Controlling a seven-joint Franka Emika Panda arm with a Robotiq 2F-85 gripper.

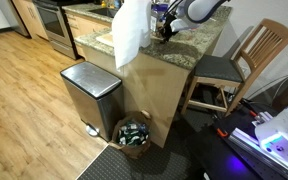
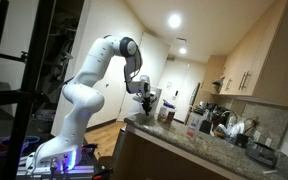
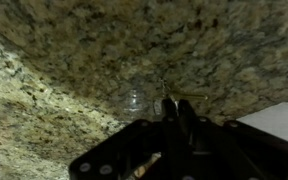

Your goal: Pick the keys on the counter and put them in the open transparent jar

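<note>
Jar [image 3: 134,101] just beside tool [image 3: 175,108] (wrist view)

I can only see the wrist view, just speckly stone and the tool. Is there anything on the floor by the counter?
Observer: Yes, a steel bin stands on the floor beside the counter.
Child: Is there something to sit on?
Observer: A wooden chair stands at the counter's other end, away from the bin.
Child: What colour is the arm?
Observer: The arm is white.

Granite counter [image 1: 189,50], wood floor [image 1: 24,85], steel bin [image 1: 89,90], wooden chair [image 1: 259,45], glowing ceiling light [image 2: 174,20].
</note>
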